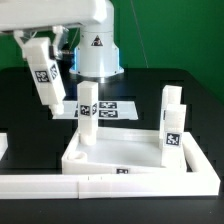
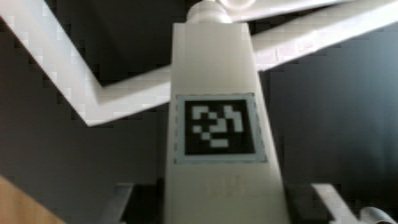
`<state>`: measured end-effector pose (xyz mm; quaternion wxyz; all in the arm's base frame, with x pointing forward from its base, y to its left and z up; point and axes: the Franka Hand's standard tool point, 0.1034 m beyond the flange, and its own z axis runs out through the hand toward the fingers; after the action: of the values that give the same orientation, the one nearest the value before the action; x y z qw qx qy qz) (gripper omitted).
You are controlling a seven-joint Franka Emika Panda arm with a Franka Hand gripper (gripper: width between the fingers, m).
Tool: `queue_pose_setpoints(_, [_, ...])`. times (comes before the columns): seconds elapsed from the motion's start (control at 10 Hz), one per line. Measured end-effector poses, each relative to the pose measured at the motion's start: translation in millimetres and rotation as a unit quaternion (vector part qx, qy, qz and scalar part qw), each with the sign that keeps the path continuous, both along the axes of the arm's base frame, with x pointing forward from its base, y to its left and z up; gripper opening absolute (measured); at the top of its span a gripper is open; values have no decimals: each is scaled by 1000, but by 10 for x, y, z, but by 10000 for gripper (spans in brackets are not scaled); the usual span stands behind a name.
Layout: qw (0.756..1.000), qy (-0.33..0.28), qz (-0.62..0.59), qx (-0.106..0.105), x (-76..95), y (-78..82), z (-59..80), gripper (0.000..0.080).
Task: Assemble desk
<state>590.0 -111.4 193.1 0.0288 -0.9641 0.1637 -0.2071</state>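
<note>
Gripper [image 2: 228, 200] clenched on 1 short square white plastic leg [image 2: 222, 90], held tilted in the air above the exterior view's left, clear of the table. Fingers mostly cut off at the wrist view's edge. Large white rectangular tray-like desk top [image 1: 120, 168] lies on the black table [image 1: 200, 90]. 1 upright leg [image 1: 88, 112] stands at its far-left corner; white post at right [image 1: 172, 125] could be 1 or 2 legs, cannot tell. Tags are black-and-white codes, no readable writing. Marker board [image 1: 112, 108] partly hidden behind.
</note>
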Motion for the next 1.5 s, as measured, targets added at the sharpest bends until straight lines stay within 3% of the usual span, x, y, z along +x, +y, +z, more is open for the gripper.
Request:
queue_pose_setpoints(0.1, [999, -24, 8, -29, -58, -92, -19, 288])
queue_pose_setpoints(0.2, [998, -38, 0, -45, -63, -159, -1, 288])
queue_pose_setpoints(0.4, [998, -42, 1, -56, -50, -134, -37, 288])
queue_pose_setpoints(0.5, [995, -47, 23, -80, 22, 55, -142, 288])
queue_pose_setpoints(0.6, [995, -46, 32, -86, 40, 197, -243, 288])
queue_pose_setpoints(1.1, [994, -48, 28, -90, 28, 274, -387, 288])
queue_pose_setpoints(1.5, [995, -61, 22, -73, 70, 263, -368, 288])
